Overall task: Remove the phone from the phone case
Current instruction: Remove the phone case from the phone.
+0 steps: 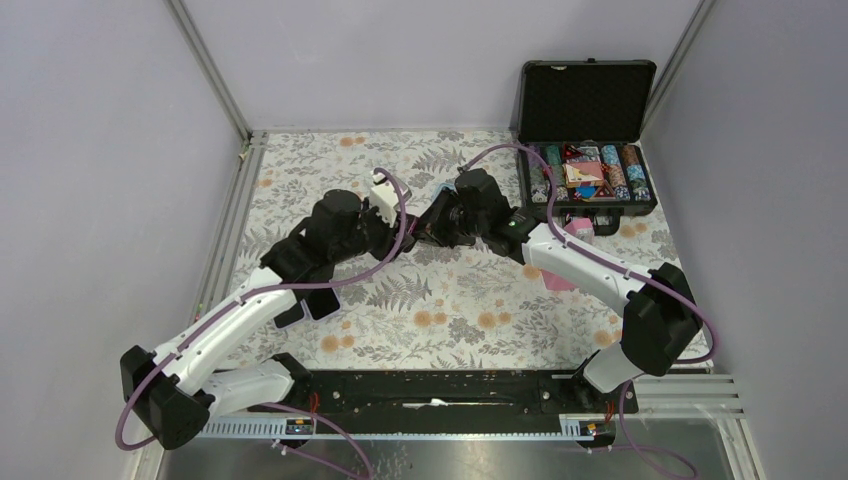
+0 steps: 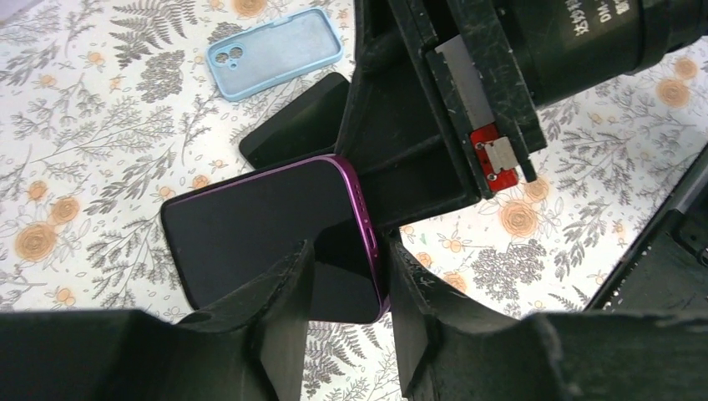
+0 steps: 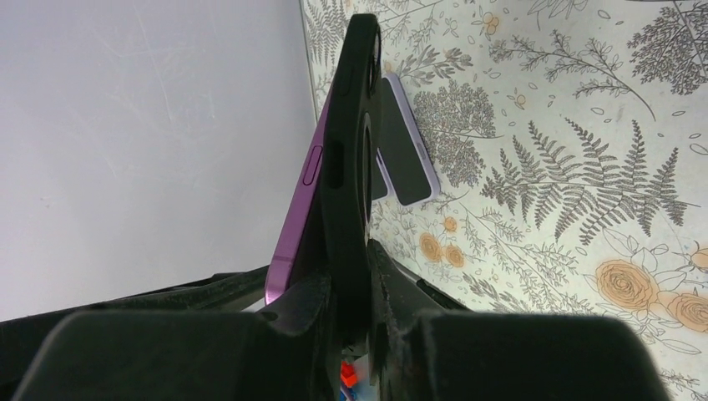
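Both claws meet over mid-surface (image 1: 450, 300), with the phone and case held up btwn them. R claw (image 3: 346, 280) is pressed tight on the black phone case (image 3: 346, 125). Case is edge-on, long axis running away from its fingers. Purple phone (image 2: 259, 242) sits on the L-arm side of the case, end nearest R claw already out of the lip, far end looks seated. L claw (image 2: 349, 251) is on the phone's corner, fingers still closing on both sides = not yet pinching phone. Judgement: L arm is nearer, so it peels the phone sideways off the case. Spare blue case (image 2: 275, 50) lies flat, well apart.
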Controlling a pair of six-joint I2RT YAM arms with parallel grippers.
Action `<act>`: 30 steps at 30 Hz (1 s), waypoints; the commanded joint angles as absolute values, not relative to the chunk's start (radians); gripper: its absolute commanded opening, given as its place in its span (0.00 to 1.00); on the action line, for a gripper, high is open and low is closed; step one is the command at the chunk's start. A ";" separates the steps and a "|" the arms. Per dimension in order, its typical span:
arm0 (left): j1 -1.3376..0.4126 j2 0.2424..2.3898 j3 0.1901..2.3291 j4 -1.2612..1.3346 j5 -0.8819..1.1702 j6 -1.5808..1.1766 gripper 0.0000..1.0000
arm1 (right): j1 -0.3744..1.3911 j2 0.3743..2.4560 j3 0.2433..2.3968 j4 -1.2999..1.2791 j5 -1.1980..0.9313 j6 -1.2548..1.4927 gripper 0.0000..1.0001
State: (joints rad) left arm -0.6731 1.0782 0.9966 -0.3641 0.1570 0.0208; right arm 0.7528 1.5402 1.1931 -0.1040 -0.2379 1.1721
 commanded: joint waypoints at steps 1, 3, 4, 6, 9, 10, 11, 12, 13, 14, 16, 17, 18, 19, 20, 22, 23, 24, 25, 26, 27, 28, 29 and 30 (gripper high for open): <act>-0.667 1.057 0.991 -0.312 0.022 0.048 0.35 | 0.765 1.516 1.217 -0.045 -0.246 1.184 0.00; -0.667 1.052 0.989 -0.313 0.024 0.051 0.32 | 0.765 1.518 1.218 -0.044 -0.249 1.187 0.00; -0.667 1.051 0.987 -0.313 0.023 0.052 0.32 | 0.765 1.520 1.218 -0.043 -0.250 1.187 0.00; -0.667 1.046 0.981 -0.313 0.010 0.053 0.31 | 0.764 1.517 1.216 -0.042 -0.251 1.187 0.00; -0.667 1.039 0.973 -0.311 0.005 0.054 0.29 | 0.765 1.514 1.209 -0.032 -0.257 1.191 0.00; -0.667 1.039 0.969 -0.309 0.003 0.052 0.29 | 0.765 1.514 1.205 -0.028 -0.259 1.195 0.00; -0.667 1.039 0.967 -0.308 0.003 0.052 0.29 | 0.765 1.514 1.204 -0.023 -0.264 1.198 0.00; -0.667 1.040 0.964 -0.306 -0.011 0.051 0.29 | 0.765 1.514 1.205 -0.021 -0.270 1.201 0.00; -0.667 1.040 0.961 -0.301 -0.031 0.051 0.29 | 0.765 1.514 1.206 -0.019 -0.276 1.205 0.00; -0.668 1.040 0.957 -0.293 -0.039 0.051 0.31 | 0.765 1.515 1.209 -0.021 -0.281 1.208 0.00; -0.672 1.048 0.954 -0.280 -0.064 0.062 0.33 | 0.765 1.523 1.240 -0.066 -0.307 1.214 0.00; -0.676 1.053 0.955 -0.275 -0.092 0.072 0.34 | 0.767 1.528 1.258 -0.087 -0.322 1.221 0.00; -0.683 1.062 0.959 -0.273 -0.123 0.086 0.35 | 0.768 1.529 1.269 -0.103 -0.332 1.233 0.00; -0.690 1.071 0.966 -0.270 -0.152 0.100 0.35 | 0.768 1.529 1.278 -0.113 -0.338 1.244 0.00; -0.693 1.079 0.970 -0.265 -0.171 0.114 0.35 | 0.769 1.527 1.286 -0.121 -0.339 1.250 0.00; -0.697 1.095 0.978 -0.254 -0.190 0.134 0.35 | 0.769 1.525 1.297 -0.142 -0.335 1.261 0.00; -0.698 1.101 0.981 -0.250 -0.189 0.140 0.35 | 0.768 1.527 1.298 -0.148 -0.334 1.267 0.00; -0.698 1.107 0.984 -0.247 -0.185 0.146 0.35 | 0.769 1.528 1.299 -0.149 -0.336 1.272 0.00; -0.700 1.115 0.987 -0.247 -0.178 0.154 0.35 | 0.770 1.531 1.298 -0.148 -0.339 1.286 0.00; -0.704 1.124 0.990 -0.247 -0.172 0.161 0.34 | 0.770 1.535 1.297 -0.147 -0.343 1.294 0.00; -0.709 1.132 0.992 -0.247 -0.178 0.162 0.34 | 0.770 1.539 1.299 -0.147 -0.347 1.297 0.00; -0.710 1.139 0.994 -0.245 -0.187 0.156 0.31 | 0.770 1.541 1.299 -0.146 -0.349 1.300 0.00; -0.714 1.149 0.995 -0.240 -0.205 0.149 0.28 | 0.768 1.544 1.299 -0.148 -0.352 1.304 0.00; -0.715 1.157 0.999 -0.238 -0.225 0.138 0.25 | 0.769 1.546 1.300 -0.147 -0.355 1.306 0.00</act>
